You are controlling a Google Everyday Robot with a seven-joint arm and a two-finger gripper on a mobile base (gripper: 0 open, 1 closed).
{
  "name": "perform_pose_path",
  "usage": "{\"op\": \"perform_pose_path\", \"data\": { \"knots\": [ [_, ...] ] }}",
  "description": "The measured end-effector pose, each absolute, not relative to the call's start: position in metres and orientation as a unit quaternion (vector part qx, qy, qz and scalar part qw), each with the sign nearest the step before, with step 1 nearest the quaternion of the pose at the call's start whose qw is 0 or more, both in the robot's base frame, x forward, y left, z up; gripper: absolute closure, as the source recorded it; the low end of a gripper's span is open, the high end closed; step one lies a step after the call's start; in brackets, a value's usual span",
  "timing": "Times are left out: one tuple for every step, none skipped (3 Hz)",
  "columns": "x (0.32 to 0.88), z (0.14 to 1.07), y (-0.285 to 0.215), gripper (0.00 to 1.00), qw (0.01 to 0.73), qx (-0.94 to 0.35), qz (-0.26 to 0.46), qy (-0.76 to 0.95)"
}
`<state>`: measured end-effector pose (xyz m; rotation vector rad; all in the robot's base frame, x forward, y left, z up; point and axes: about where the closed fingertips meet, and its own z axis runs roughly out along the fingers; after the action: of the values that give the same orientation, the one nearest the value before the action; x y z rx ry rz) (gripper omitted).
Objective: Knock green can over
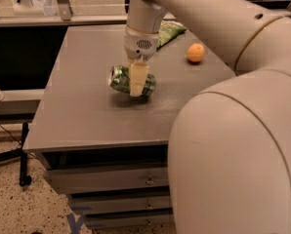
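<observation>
The green can has a mottled green and white print and a silver top. It lies on its side, top facing left, at or just above the middle of the grey table. A shadow sits right under it. My gripper reaches straight down from the arm and is shut on the can around its middle. One pale finger crosses the front of the can; the other finger is hidden behind it.
A flat green snack bag lies at the back of the table, partly behind my wrist. An orange sits to the right. My arm's large white body fills the right foreground. Drawers are below the table's front edge.
</observation>
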<state>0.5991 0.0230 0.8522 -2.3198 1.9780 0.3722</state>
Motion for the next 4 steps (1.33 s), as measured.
{"op": "perform_pose_path", "data": {
  "knots": [
    [0.572,0.836,0.015,0.83,-0.025,-0.770,0.109,0.629],
    [0.560,0.829,0.012,0.59,-0.055,-0.771,0.097,0.627],
    [0.558,0.830,0.012,0.36,-0.058,-0.771,0.095,0.628],
    [0.558,0.830,0.012,0.12,-0.058,-0.771,0.095,0.628]
  ]
}}
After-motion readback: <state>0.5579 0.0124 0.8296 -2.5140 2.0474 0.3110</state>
